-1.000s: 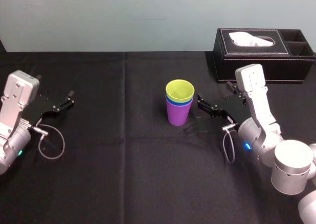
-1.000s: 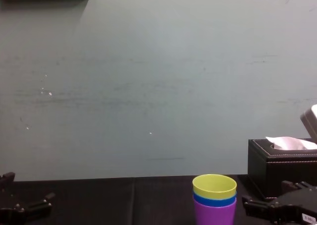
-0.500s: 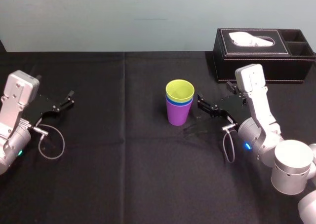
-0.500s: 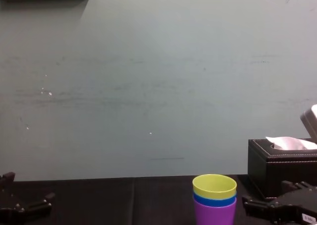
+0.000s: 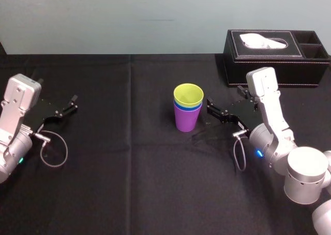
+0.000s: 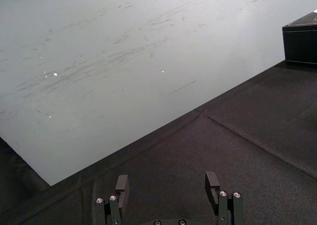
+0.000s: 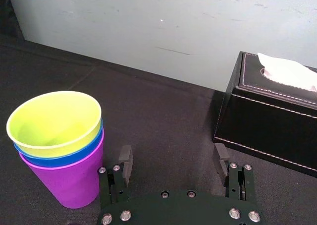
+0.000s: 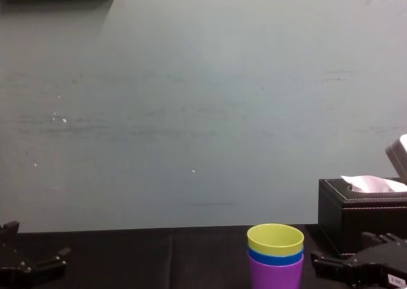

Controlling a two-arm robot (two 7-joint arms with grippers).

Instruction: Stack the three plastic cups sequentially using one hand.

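Black matte cloth [image 5: 129,183] covers the table, with a crease running front to back; a pale scuffed wall [image 5: 103,17] stands behind. Far left: left gripper [image 5: 70,105] rests low over the cloth, jaws spread and empty, well apart from the cups; the left wrist view [image 6: 167,181] confirms nothing between its fingers. Centre: all three cups are nested upright in one stack, with the purple cup [image 5: 186,121] at the bottom on the cloth, the blue cup [image 5: 180,107] showing as a narrow band at the rim, and the yellow-green cup [image 5: 188,95] innermost and on top. They are smooth, tapered plastic, mouths up, long axis vertical. Just right of the stack: right gripper [image 5: 211,108], jaws released and holding nothing, fingers pointing past the stack, near but not touching. In the right wrist view the gripper [image 7: 172,158] sits beside the purple wall, not around it. Far right, back: black stitched tissue box [image 5: 274,59], white tissue at its slot. Judgement: stacking looks complete. The stack lies just left of the right fingertips, so any withdrawal should pull straight back; a light stack could tip if clipped.
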